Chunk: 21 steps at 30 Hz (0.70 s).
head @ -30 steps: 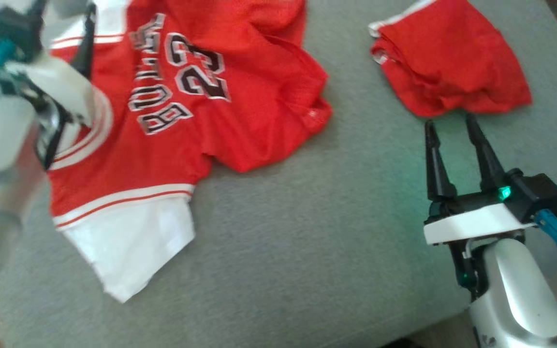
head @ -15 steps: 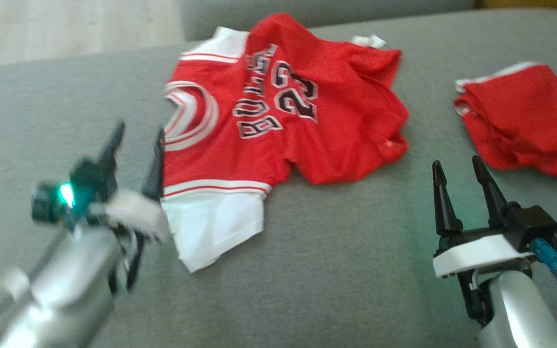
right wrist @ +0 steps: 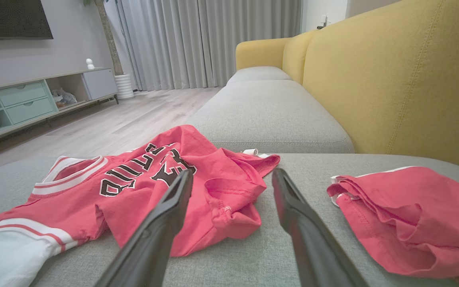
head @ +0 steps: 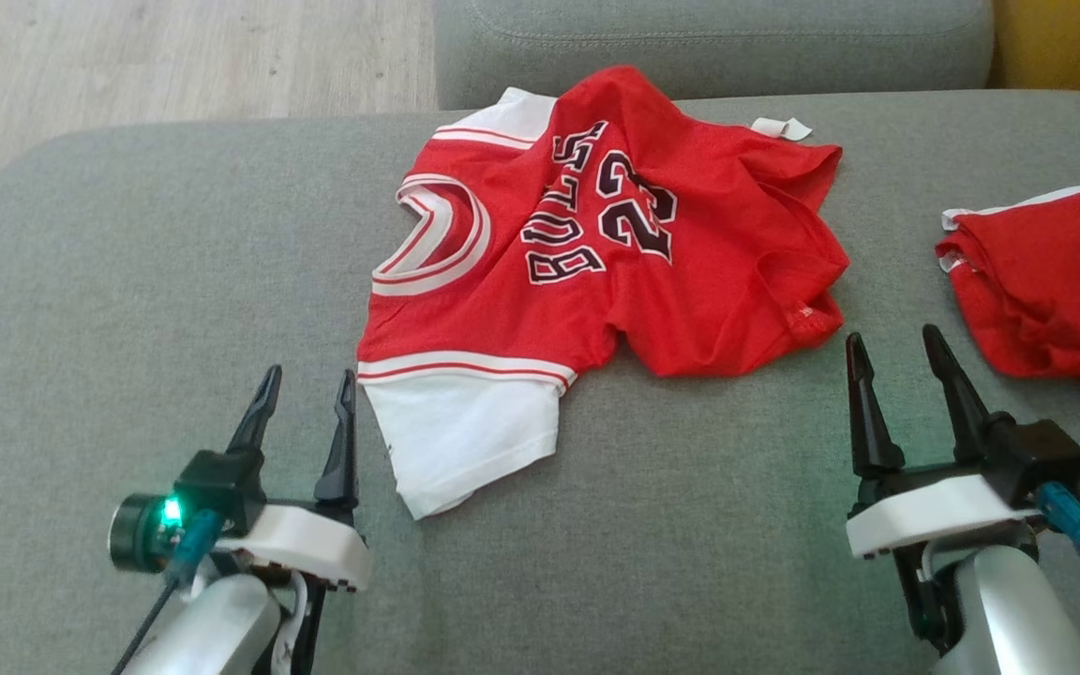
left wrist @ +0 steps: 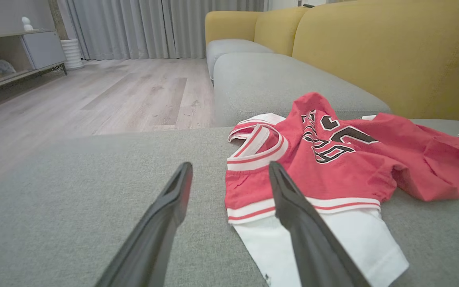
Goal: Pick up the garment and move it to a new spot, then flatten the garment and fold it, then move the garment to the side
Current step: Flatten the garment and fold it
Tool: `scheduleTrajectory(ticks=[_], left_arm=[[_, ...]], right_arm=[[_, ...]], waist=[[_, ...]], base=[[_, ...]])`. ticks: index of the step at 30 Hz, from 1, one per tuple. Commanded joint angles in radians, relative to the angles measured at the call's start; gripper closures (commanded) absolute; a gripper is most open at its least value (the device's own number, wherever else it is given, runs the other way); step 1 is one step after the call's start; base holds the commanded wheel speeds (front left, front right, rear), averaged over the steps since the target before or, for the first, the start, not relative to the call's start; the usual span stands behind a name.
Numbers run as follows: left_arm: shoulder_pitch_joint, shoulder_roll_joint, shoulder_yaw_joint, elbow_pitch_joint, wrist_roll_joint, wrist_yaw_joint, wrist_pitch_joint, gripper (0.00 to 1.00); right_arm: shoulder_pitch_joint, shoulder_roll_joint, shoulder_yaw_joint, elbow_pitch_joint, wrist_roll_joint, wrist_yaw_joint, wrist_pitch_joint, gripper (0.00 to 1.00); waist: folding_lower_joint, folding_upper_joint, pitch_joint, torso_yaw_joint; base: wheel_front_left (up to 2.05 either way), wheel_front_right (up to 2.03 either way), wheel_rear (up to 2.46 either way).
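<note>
Surface: a grey sofa seat (head: 127, 281) carries everything. A second grey cushion (head: 709, 42) adjoins its far edge.
Room: pale wood floor (head: 174, 56) lies beyond the seat on the robot's left. In the right wrist view there is a yellow backrest (right wrist: 393, 79), grey curtains (right wrist: 213, 40) and a low cabinet with pale green drawers (right wrist: 22, 103).
Garment: a red jersey (head: 596, 281) printed "BULLS 23" lies rumpled in the middle of the seat. Its collar points to the robot's left, and its white sleeve (head: 465, 441) is spread toward the robot.
Other cloth: red shorts with white trim (head: 1046, 281) lie bunched at the right, well apart from the jersey.
Left gripper (head: 307, 380): jaws spread wide and holding nothing, with the tips just beside the white sleeve's left edge. No contact can be seen.
Right gripper (head: 889, 337): jaws spread wide and empty, over bare seat between the jersey's hem and the shorts, touching neither.
Change: the head camera has swung, so the whole scene sits differently than a second ago. Then the left arm reached over the jersey by its collar; half a second ago it was blurred at the sleeve; now it is back at the lower left and sharp. The jersey keeps the same rumpled lie, and the right gripper holds much the same place.
</note>
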Motion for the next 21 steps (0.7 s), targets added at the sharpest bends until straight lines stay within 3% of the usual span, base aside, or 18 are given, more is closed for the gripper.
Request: scheduleTrajectory(ticks=[1, 8, 14, 21], left_arm=[[-0.047, 0.018, 0.048, -0.026, 0.010, -0.006, -0.010, 0.00], [-0.055, 0.000, 0.016, 0.027, -0.003, -0.050, 0.019, 0.00], [-0.056, -0.015, -0.033, 0.095, -0.031, -0.086, 0.129, 0.00], [-0.055, -0.015, -0.055, 0.138, -0.046, -0.099, 0.189, 0.00]], right_arm=[[-0.023, -0.004, 0.020, -0.037, 0.000, -0.001, 0.002, 0.00], [-0.026, -0.004, 0.026, -0.046, 0.000, -0.001, 0.003, 0.00], [-0.036, -0.004, 0.032, -0.045, 0.005, -0.001, 0.002, 0.00], [-0.037, -0.004, 0.024, -0.025, 0.010, -0.001, -0.002, 0.00]], waist=[[0.0001, -0.0001, 0.003, 0.001], [0.0001, -0.0001, 0.025, -0.015], [0.0001, -0.0001, 0.046, -0.045], [0.0001, -0.0001, 0.042, -0.069]], base=[[0.00, 0.00, 0.00], [0.00, 0.00, 0.00], [0.00, 0.00, 0.00], [0.00, 0.00, 0.00]])
